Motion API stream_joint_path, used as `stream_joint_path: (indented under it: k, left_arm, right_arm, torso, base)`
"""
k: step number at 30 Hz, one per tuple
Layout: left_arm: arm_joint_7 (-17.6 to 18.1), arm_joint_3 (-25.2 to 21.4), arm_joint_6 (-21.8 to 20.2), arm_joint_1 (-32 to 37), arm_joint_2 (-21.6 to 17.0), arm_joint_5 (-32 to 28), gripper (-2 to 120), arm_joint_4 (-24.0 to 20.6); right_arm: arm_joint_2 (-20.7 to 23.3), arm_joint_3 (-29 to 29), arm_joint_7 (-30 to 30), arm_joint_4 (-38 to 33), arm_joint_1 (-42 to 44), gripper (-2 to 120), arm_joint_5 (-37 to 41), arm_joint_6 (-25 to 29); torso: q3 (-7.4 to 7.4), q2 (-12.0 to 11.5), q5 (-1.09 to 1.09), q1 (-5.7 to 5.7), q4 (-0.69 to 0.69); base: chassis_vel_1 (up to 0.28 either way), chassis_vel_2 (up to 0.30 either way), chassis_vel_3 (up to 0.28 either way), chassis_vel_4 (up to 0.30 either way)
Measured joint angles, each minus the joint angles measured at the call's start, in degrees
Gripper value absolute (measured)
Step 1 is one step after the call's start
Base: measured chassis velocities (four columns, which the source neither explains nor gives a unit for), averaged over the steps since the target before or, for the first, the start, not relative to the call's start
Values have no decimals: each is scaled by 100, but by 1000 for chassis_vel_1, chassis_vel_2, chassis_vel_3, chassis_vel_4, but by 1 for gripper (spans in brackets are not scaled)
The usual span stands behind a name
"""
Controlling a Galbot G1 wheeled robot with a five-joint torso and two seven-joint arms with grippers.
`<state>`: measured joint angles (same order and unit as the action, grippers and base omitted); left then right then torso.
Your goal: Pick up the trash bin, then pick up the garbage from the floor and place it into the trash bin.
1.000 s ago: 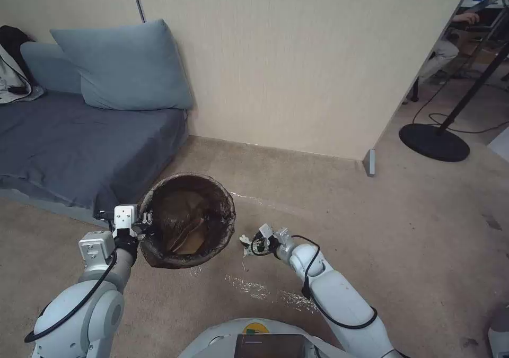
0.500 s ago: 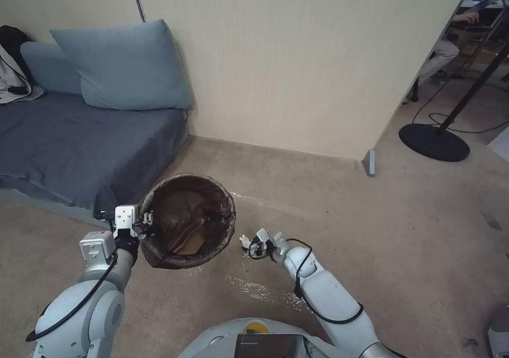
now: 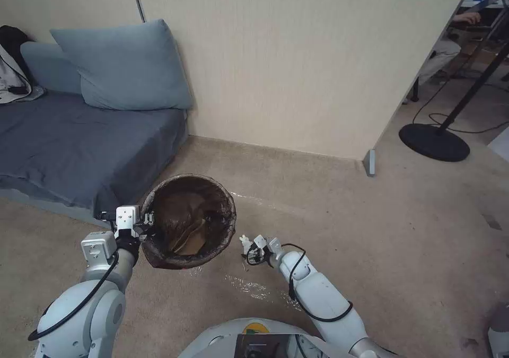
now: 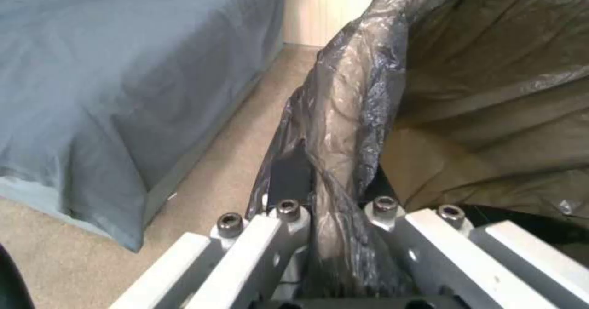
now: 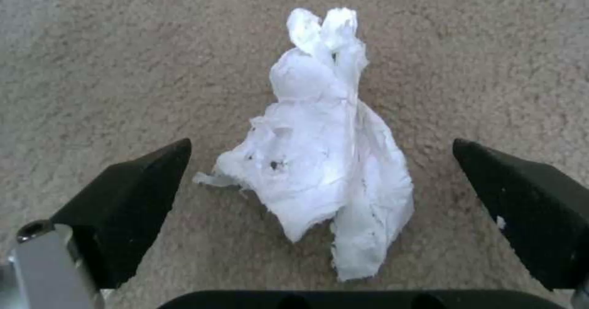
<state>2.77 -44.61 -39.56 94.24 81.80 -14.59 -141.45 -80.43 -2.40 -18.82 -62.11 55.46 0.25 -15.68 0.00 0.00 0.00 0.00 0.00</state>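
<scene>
The small round plastic trash bin (image 3: 188,223), lined with a crinkled dark brown-black bag folded over its rim, is held off the beige carpeted floor (image 3: 371,230) with its round mouth facing up toward the head camera. The left gripper (image 3: 144,221) has its fingers pinched on the rim at the bin's left side; in the left wrist view the bag's thin, glossy, wrinkled film (image 4: 343,129) is bunched between the white metal fingers (image 4: 257,240). Just to the left of the bin lies the grey-blue fabric mattress (image 3: 79,146), with a soft blue pillow (image 3: 122,66) leaning on the pale wall behind it.

The garbage here is a crumpled white paper scrap (image 5: 325,152), lying on the carpet just right of the bin and apart from it. It is soft, torn at the edges and twisted, narrow at one end and flaring wide at the other; in the right wrist view its long axis runs straight away from the gripper, the narrow twisted end farthest. The right gripper (image 5: 319,208) is low over the floor with its black fingers (image 5: 135,198) spread wide, one on each side of the scrap's wide end, neither touching it. In the head view the scrap (image 3: 245,240) shows at the gripper's tip (image 3: 250,247).
</scene>
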Motion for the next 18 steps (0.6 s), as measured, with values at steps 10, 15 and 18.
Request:
stream_joint_path:
  k: [10,15,18]
  left_arm:
    - [-6,1,4,-7,5,-1,4,16]
    - [-9,5,10,-5,11,3,4,29]
    - [-10,12,11,-8,9,9,4,35]
  right_arm:
    - [-42,15,3,195,-81,100,-21,40]
    - [-48,11,3,226,-86,100,-29,59]
    - [-56,9,2,245,-94,99,-76,80]
  torso:
    - [0,0,0,0,0]
    - [-1,0,0,0,0]
    - [-1,0,-1,0,-1]
  base:
    - [0,0,0,0]
    - [0,0,0,0]
    - [0,0,0,0]
